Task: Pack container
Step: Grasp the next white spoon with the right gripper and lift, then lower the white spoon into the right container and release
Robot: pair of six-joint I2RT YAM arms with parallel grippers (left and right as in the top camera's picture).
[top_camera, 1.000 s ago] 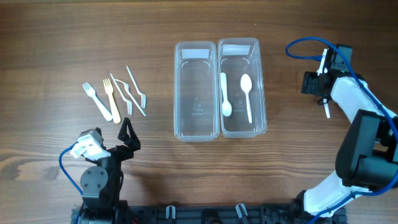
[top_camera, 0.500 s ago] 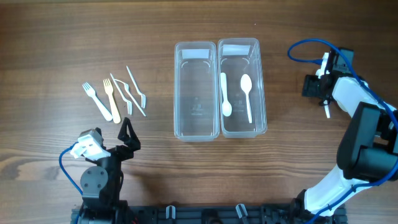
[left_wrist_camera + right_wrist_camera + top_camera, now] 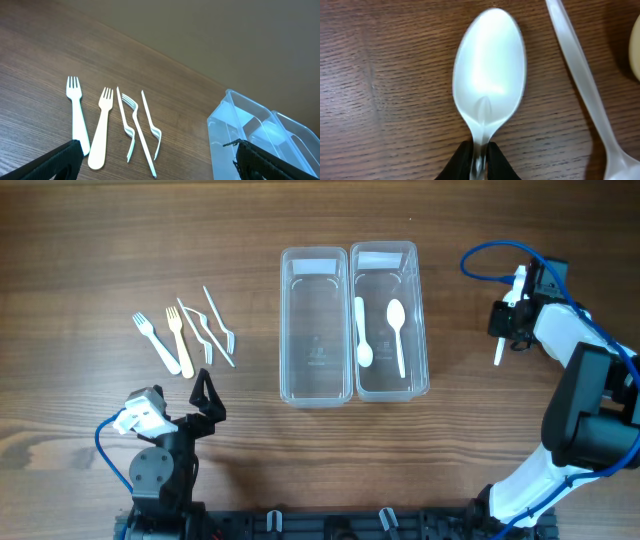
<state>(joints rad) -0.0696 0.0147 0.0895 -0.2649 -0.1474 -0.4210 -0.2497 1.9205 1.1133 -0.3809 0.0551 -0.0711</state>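
Right gripper (image 3: pixel 479 161): fingers pressed together on the neck of a white spoon (image 3: pixel 489 75), just below its bowl
Held spoon: hollow side up over the wood table (image 3: pixel 380 100); whether it rests on the wood or hangs above it cannot be told; in the overhead view its handle pokes out beside the gripper, right of the bins and apart from them
Beside it: a white handle (image 3: pixel 577 70) lies just right of the spoon in the wrist view; a pale yellow edge at the right border is too cut off to name
Left gripper (image 3: pixel 208 398): fingers spread wide, holding nothing, at the table's front left
Bins: two clear ones touching side by side at table centre, left bin (image 3: pixel 316 385) and right bin (image 3: pixel 420 320)
Right bin contents: two white spoons (image 3: pixel 397 330) lying lengthwise
Forks (image 3: pixel 180 340): loose group on the left, white and cream, well apart from the bins
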